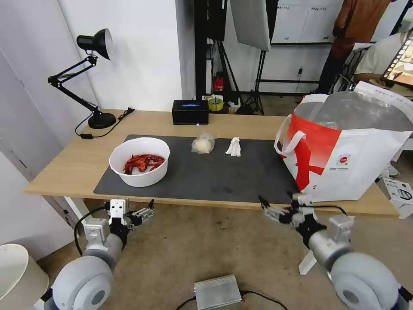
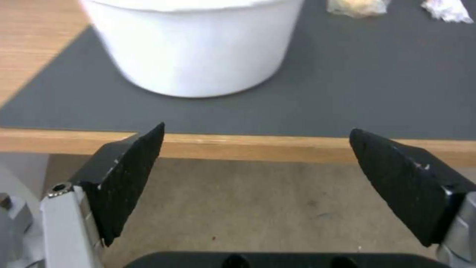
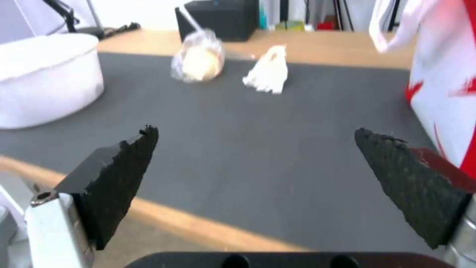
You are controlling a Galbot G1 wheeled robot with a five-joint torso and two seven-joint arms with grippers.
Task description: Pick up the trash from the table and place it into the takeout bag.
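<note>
On the dark grey mat (image 1: 215, 176) of the light-wood table (image 1: 69, 163) stand a white bowl of red crayfish shells (image 1: 140, 161), a small clear knotted bag (image 1: 203, 143) and a crumpled white tissue (image 1: 234, 147). The white and red takeout bag (image 1: 344, 148) stands open at the table's right end. My left gripper (image 1: 146, 211) hangs open at the front edge, short of the bowl (image 2: 198, 44). My right gripper (image 1: 277, 209) is open too, at the front edge left of the takeout bag (image 3: 446, 74), facing the knotted bag (image 3: 198, 59) and tissue (image 3: 267, 72).
A black tissue box (image 1: 190, 112) sits at the table's back edge, a black desk lamp (image 1: 88, 77) at the back left. A silver box (image 1: 217, 292) lies on the floor between my arms. Light stands and a person are behind the table.
</note>
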